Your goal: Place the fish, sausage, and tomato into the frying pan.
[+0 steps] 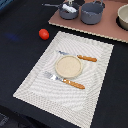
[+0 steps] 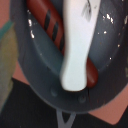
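The blue-grey frying pan (image 1: 68, 10) stands at the back on a pinkish board, its thin handle pointing to the exterior view's left. The wrist view looks straight down into the pan (image 2: 35, 70) from close above. The sausage (image 2: 47, 20), reddish with dark stripes, lies on the pan floor. The white fish (image 2: 77, 42) with grey marks lies across it. In the exterior view only a white patch (image 1: 69, 8) shows inside the pan. The tomato (image 1: 44, 34) sits alone on the dark table, in front of the pan and toward the exterior view's left.
A grey pot (image 1: 92, 13) stands beside the pan on the pinkish board (image 1: 100, 29). A pale bowl (image 1: 123, 17) is at the far right edge. A woven placemat (image 1: 35, 85) holds a round tan plate (image 1: 68, 66) with orange-handled cutlery (image 1: 75, 83) on both sides.
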Available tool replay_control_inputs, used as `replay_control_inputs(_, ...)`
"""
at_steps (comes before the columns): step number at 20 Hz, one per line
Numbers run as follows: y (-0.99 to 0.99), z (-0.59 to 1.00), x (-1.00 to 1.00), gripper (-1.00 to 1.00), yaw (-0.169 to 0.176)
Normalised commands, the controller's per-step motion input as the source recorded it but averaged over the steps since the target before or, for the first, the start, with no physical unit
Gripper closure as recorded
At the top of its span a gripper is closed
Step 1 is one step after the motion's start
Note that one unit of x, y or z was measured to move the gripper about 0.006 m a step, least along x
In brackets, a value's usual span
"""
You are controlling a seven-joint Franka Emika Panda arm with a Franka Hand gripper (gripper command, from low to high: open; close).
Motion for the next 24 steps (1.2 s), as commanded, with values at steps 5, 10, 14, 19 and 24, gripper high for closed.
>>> replay_control_inputs(5,-0.81,0.60,-0.15,-1.00,0.000)
replay_control_inputs(10,-0.85,0.24,0.00,-1.00,0.000)
replay_control_inputs(14,-0.85,-0.02,-0.02,-1.00,0.000)
replay_control_inputs(19,-0.84,-0.21,-0.09,-1.00,0.000)
replay_control_inputs(24,-0.61,-0.41,-0.24,-1.00,-0.055)
